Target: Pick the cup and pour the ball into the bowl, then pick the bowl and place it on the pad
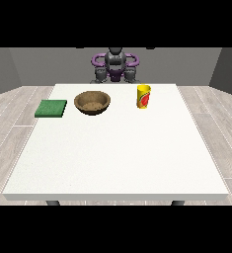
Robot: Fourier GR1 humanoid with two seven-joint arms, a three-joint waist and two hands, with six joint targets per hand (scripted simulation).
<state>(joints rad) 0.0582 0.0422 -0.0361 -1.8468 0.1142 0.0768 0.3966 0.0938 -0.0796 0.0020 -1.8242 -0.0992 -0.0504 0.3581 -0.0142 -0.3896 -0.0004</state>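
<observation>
A yellow cup (pixel 143 96) with a red and green mark stands upright on the white table (pixel 117 153), towards the far right. Its inside is hidden, so no ball shows. A brown bowl (pixel 92 103) sits to the cup's left. Further left, by the table's left edge, lies a flat green pad (pixel 51 108). The robot stands behind the table's far edge with both arms drawn in at its body. The hand at the view's left (pixel 99 75) and the hand at the view's right (pixel 132 75) are dark lumps at that edge, well apart from the cup and bowl.
The white table's near half carries nothing but its bare top. A wooden floor surrounds the table, with grey walls behind the robot.
</observation>
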